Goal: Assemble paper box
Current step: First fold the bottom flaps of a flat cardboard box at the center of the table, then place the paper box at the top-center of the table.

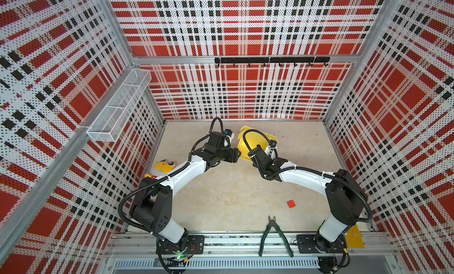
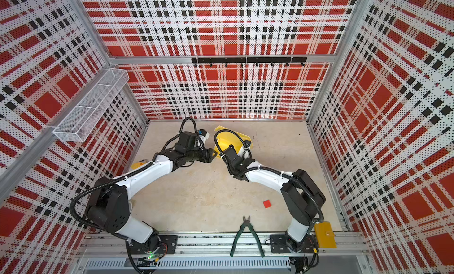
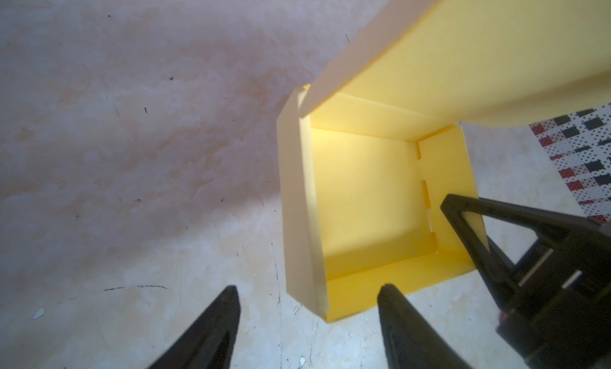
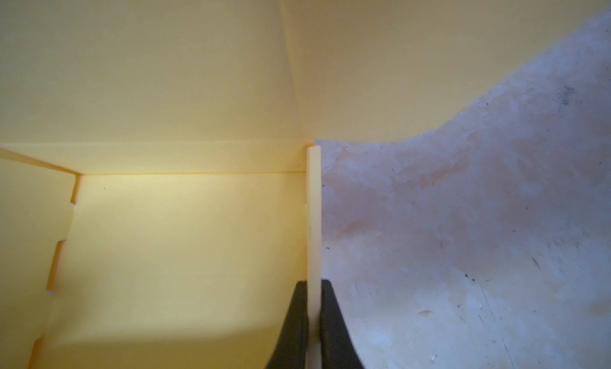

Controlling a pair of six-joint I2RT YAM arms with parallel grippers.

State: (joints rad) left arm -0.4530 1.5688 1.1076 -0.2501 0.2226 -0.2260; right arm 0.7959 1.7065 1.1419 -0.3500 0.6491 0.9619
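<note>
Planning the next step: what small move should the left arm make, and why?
Probably ease the left gripper forward onto the unheld side wall of the paper box: its jaws stand open and empty, short of it, while the right gripper pinches the opposite wall.

The mottled beige tabletop [image 1: 221, 187] carries a pale yellow card paper box [image 1: 255, 140] at upper centre, a yellow plush toy [image 1: 163, 166] at centre left, a small red square tile [image 1: 291, 203] at lower right, and green-handled cutting pliers [image 1: 271, 221] at its lower edge.
</note>
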